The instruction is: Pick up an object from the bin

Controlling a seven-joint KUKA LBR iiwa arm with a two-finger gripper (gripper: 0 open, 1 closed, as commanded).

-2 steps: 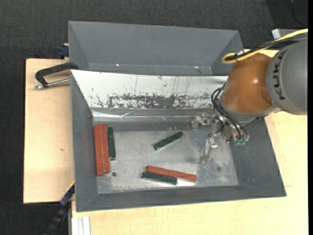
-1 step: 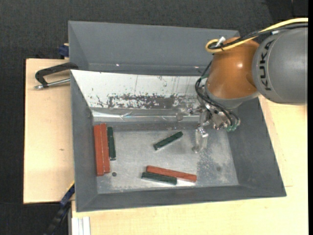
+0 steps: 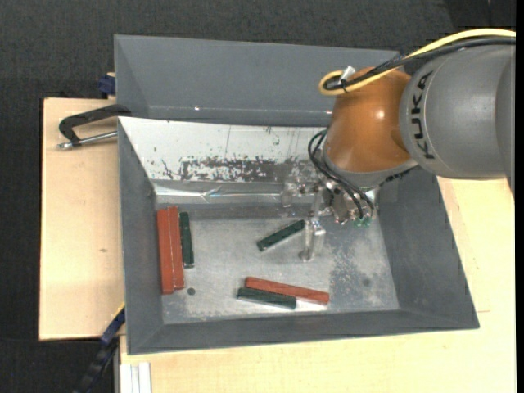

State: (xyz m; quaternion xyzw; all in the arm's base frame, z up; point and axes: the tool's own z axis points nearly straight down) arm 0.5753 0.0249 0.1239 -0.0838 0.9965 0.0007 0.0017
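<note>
My gripper [image 3: 310,240] hangs low over the middle of the bin, under the orange wrist cover. One metal fingertip [image 3: 309,246] points down just right of a dark green bar [image 3: 280,236] that lies tilted on the bin floor. The bar's right end touches or nearly touches the finger; nothing shows gripped between the fingers. Toward the front lie a red bar [image 3: 286,290] and a dark green bar [image 3: 266,298], side by side.
Along the left wall lie two long red bars [image 3: 169,249] and a short dark green bar [image 3: 187,239], parallel to each other. A small dark dot [image 3: 191,291] sits near them. The arm reaches in from the upper right.
</note>
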